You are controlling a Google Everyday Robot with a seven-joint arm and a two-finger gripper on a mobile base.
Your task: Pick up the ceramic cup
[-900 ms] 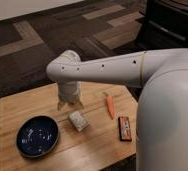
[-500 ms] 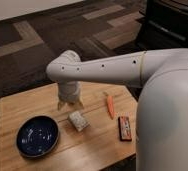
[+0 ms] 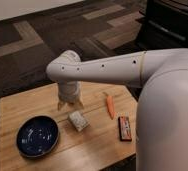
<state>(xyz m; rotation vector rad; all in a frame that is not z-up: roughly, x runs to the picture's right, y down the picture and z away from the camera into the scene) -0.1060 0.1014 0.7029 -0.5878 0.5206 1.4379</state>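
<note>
I saw no ceramic cup and judged it hidden under the pincer (image 3: pixel 70 104), which stood well above the surface (image 3: pixel 17 107); its grasp I couldn't tell. A blind descent might knock the cup into the speckled block (image 3: pixel 78 120) just nearside. Beyond the pincer the surface's far edge ran close, with open room sideways.

The white arm (image 3: pixel 112 67) reaches in from the right and bends at the rounded wrist (image 3: pixel 64 67). The tool (image 3: pixel 70 104) points straight down, well above the worktop (image 3: pixel 17 107).
</note>
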